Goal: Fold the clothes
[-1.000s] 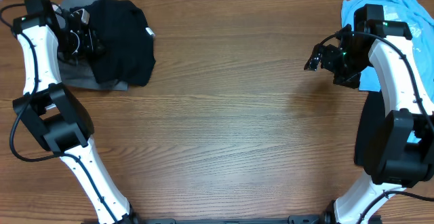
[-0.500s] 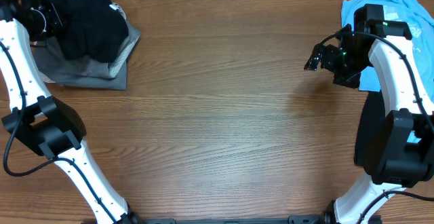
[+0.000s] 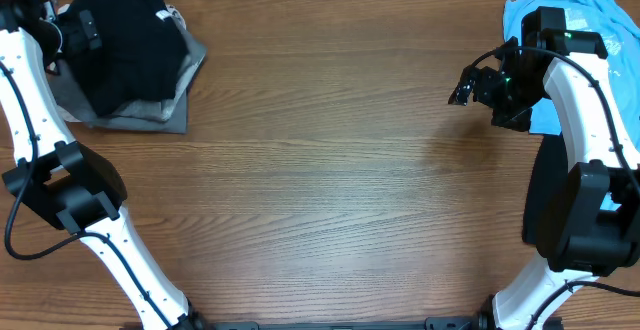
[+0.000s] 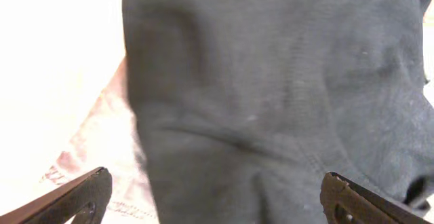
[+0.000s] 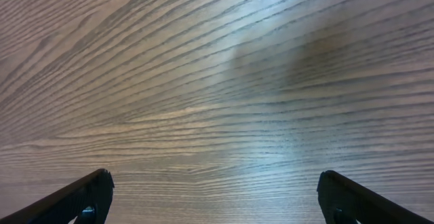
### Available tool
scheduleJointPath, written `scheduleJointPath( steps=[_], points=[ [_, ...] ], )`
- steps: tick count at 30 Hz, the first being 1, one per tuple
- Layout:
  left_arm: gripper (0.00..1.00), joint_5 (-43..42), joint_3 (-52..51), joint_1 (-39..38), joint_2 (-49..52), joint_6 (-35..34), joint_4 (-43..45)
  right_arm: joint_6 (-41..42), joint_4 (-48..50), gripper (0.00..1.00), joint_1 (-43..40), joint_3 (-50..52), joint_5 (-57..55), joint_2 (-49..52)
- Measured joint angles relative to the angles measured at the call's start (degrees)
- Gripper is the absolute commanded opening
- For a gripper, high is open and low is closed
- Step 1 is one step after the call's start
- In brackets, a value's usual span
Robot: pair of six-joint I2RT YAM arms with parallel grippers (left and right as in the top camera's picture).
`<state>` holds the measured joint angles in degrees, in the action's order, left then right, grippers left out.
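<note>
The bunched black fabric T-shirt sits heaped on flat grey trousers just ahead of the left pincer, jaws wide and empty, apparently stacked aside, that arm stretched far out; the right pincer, equally wide and empty, hovers over the brown wood-grain table, with the light blue printed tee behind it.

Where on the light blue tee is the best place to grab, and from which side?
Probably its left edge, from above: the light blue tee lies crumpled at the far right corner of the table, and that edge rests clear on wood, facing the middle.
</note>
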<state>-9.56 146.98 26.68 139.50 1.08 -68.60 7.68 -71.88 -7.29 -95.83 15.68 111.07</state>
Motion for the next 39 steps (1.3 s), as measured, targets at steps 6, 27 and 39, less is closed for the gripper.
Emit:
scheduleJointPath(
  steps=[6, 27, 39],
  points=[
    [1.0, -1.86, 0.11, -0.09, -1.99, -1.36, -0.13, -0.07, 0.74, 0.95, 0.02, 0.0, 0.61, 0.0],
    [1.0, -9.97, 2.73, -11.82, -14.8, -4.15, -5.14, -10.29, -10.69, 1.0, 1.7, -22.25, 1.07, -19.43],
    [1.0, -9.99, 2.73, -11.82, -14.78, -4.15, -5.14, -10.47, -12.15, 1.0, 1.7, -22.25, 1.07, -21.81]
  ],
)
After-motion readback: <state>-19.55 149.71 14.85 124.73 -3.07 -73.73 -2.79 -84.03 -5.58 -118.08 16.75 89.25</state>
